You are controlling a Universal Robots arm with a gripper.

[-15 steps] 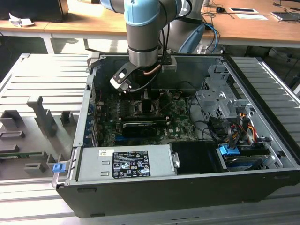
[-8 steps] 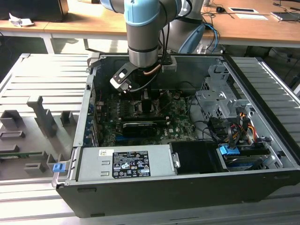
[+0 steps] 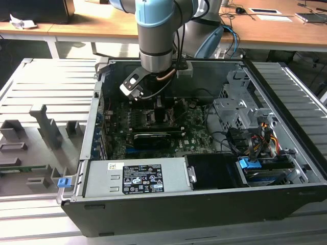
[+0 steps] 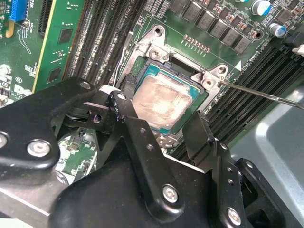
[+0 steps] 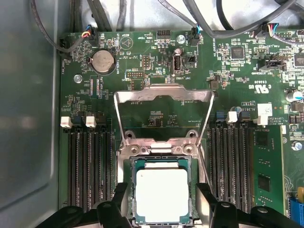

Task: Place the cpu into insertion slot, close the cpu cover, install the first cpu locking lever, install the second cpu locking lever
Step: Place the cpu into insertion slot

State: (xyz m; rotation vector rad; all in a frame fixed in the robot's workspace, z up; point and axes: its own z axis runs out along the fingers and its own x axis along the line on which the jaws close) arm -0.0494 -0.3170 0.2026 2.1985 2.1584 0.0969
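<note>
Two black fingers (image 5: 119,202) of my pincer (image 5: 161,187) stand spread and released, one on each side of the cpu (image 5: 162,202), grasping nothing. Whether a tip grazes the socket frame is unclear. The cpu lies flat in the insertion slot (image 5: 161,160), between two banks of memory slots (image 5: 90,161) near the middle of the motherboard (image 5: 142,52). The cpu cover (image 5: 164,92) stands swung open at the slot edge nearer the round battery (image 5: 100,60).

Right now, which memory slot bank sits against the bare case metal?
The memory slot bank beside the grey case panel. The cpu lies between it and the other bank, which borders a green circuit card.
</note>
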